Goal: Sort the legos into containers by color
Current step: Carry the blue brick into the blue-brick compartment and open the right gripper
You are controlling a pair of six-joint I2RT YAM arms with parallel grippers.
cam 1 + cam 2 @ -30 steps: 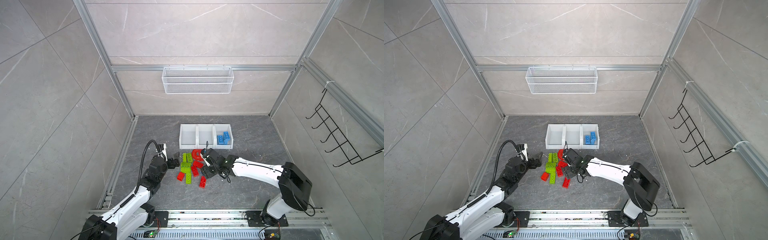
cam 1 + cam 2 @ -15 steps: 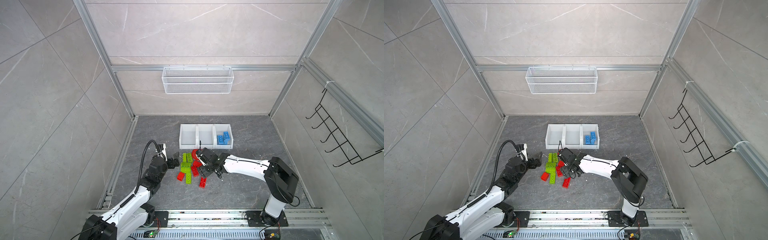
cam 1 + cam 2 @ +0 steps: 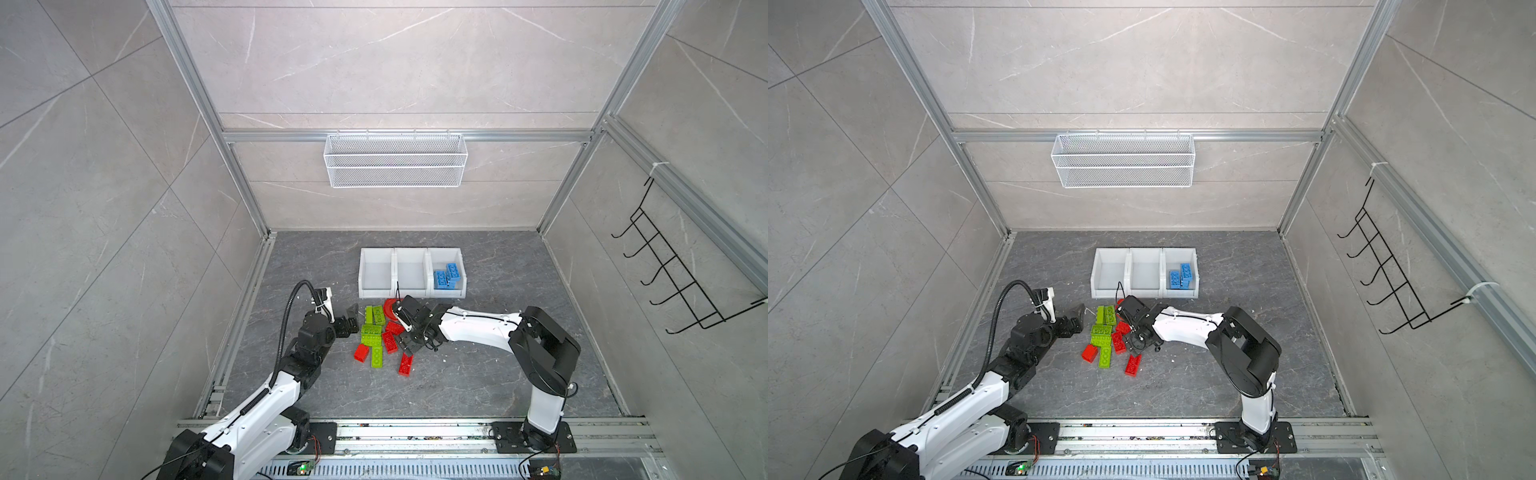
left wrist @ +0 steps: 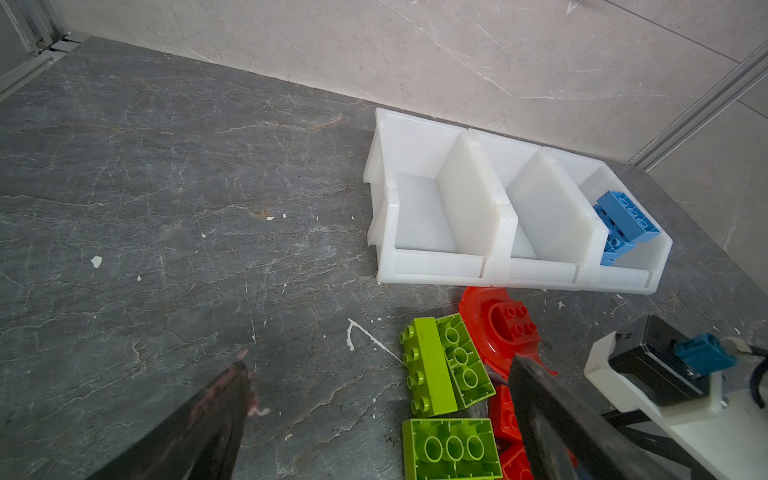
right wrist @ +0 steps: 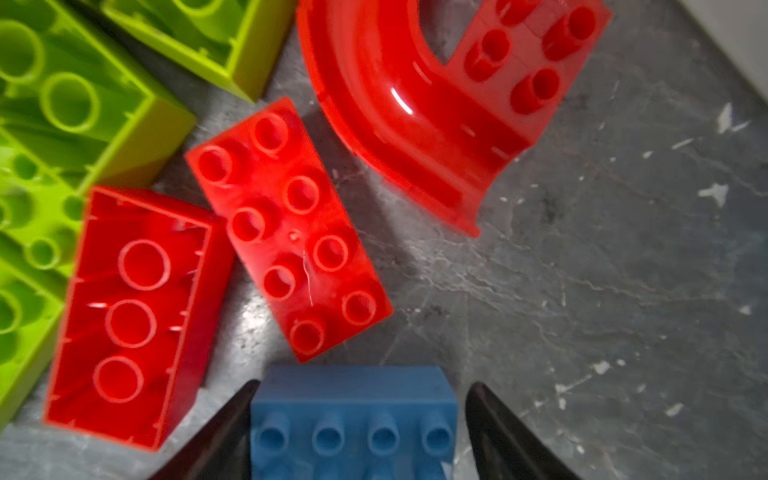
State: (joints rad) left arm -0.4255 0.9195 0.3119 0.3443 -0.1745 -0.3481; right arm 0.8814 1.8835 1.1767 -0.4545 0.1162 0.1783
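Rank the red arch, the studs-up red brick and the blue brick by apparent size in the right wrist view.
Largest: red arch.
Next: studs-up red brick.
Unranked: blue brick, cut off by the frame and nearest the camera.

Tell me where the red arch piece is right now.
In a top view the red arch lies on the floor just in front of the white bins, right of two green bricks.

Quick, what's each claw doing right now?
Left gripper: open, empty.
Right gripper: around a blue brick; firm grip cannot be told.
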